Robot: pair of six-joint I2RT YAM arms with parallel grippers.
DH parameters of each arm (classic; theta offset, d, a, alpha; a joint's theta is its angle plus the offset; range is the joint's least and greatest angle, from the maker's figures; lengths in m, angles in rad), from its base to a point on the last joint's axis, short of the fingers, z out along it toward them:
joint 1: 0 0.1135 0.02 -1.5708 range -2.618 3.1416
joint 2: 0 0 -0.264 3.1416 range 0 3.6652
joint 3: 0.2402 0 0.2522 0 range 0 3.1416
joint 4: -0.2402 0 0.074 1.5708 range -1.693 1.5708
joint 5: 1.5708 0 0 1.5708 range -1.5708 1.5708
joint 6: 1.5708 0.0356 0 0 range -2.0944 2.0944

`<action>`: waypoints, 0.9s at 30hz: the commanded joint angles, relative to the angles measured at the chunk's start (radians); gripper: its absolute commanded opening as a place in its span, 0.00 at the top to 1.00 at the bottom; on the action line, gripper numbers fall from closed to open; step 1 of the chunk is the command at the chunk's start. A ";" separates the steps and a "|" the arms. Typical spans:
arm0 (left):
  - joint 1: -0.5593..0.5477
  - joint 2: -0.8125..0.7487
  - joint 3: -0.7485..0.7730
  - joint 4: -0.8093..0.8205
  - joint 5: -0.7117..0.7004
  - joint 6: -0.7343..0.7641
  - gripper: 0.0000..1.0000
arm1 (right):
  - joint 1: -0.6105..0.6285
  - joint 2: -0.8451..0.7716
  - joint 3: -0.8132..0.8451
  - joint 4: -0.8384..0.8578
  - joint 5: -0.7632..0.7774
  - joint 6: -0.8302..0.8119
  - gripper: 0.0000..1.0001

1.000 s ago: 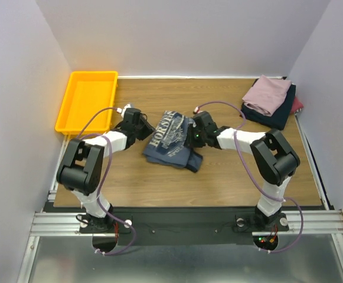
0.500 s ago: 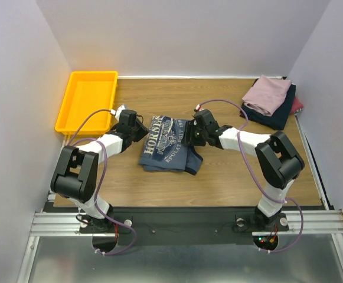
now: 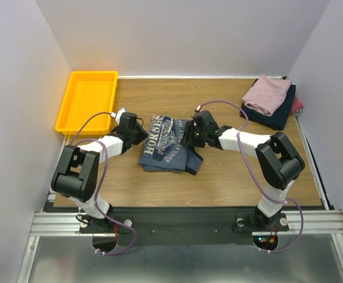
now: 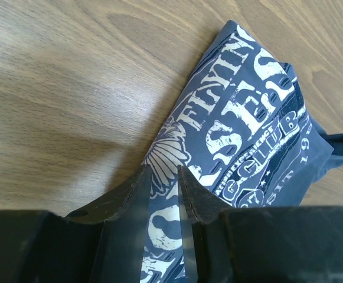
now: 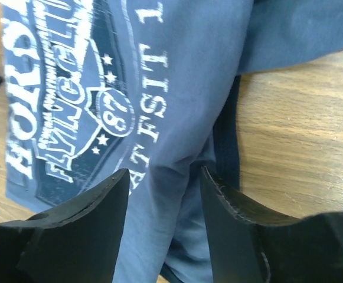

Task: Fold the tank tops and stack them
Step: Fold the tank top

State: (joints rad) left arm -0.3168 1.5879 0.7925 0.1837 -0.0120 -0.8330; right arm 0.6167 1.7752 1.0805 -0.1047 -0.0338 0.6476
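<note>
The slate-blue tank top lies on the wooden table, roughly midway between the two arms; its printed face is up, with the pale lettering readable from above; a dark-trimmed strip of the cloth trails off at its near right corner.

Left gripper: positioned at the left edge of the slate-blue tank top; the two fingers stand a narrow gap apart; printed cloth shows in that gap and beyond the tips; bare wood lies to the left of the tips; whether the jaws pinch the cloth or merely hover over it cannot be told.

Right gripper: positioned over the right side of the same top; the fingers are spread wide and released; a low ridge of blue cloth runs between them without touching either pad; lettering lies to the left of the ridge, bare wood to the right.

The two grippers face each other across the garment, one at each side edge.

Remaining tank tops: stacked at the far right corner of the table, well apart from both grippers; the mauve-pink tank top is uppermost; the navy tank top is beneath it; the maroon tank top shows only as an edge at the right of the stack.

A yellow tray sits at the far left corner.
</note>
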 commanded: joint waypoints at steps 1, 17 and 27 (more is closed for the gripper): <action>0.002 -0.002 -0.009 0.030 -0.005 0.021 0.64 | 0.008 0.026 0.019 0.000 0.028 0.024 0.48; 0.015 0.017 -0.007 0.042 0.036 0.054 0.64 | 0.021 0.016 0.168 -0.062 0.112 0.004 0.93; 0.027 0.034 0.007 0.054 0.072 0.064 0.64 | 0.061 0.027 0.308 -0.142 0.178 -0.039 0.94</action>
State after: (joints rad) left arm -0.2958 1.6188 0.7925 0.2092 0.0383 -0.7910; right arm 0.6594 1.8275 1.3273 -0.2157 0.0841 0.6403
